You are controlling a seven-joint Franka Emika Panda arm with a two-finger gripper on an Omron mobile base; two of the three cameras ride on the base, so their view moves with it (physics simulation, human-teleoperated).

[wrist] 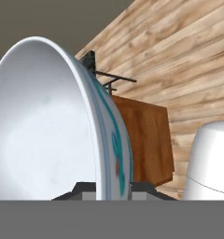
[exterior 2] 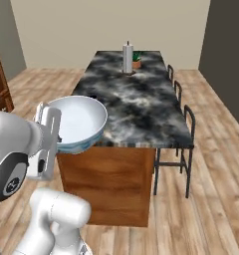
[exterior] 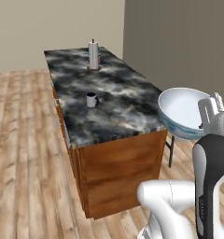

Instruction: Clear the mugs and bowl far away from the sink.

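Observation:
The large white bowl (exterior: 181, 109) with a pale blue patterned outside hangs in the air, tilted, beside the near end of the island counter (exterior: 114, 102). My gripper (exterior: 208, 122) is shut on its rim. The hand view shows the rim of the bowl (wrist: 48, 126) edge-on between the two fingertips of the gripper (wrist: 111, 189). From the right base view the bowl (exterior 2: 81, 119) overlaps the counter's near left corner, with the gripper (exterior 2: 51, 130) at its near edge. A small white mug (exterior: 91, 99) with a dark rim stands on the counter's middle. The sink is out of view.
A paper towel roll (exterior: 93, 55) stands upright at the counter's far end, with a small potted plant (exterior 2: 137, 60) beside it. Dark stools (exterior 2: 185, 130) line the island's right side. Wooden floor surrounds the island, and its wooden cabinet end (exterior 2: 109, 182) faces me.

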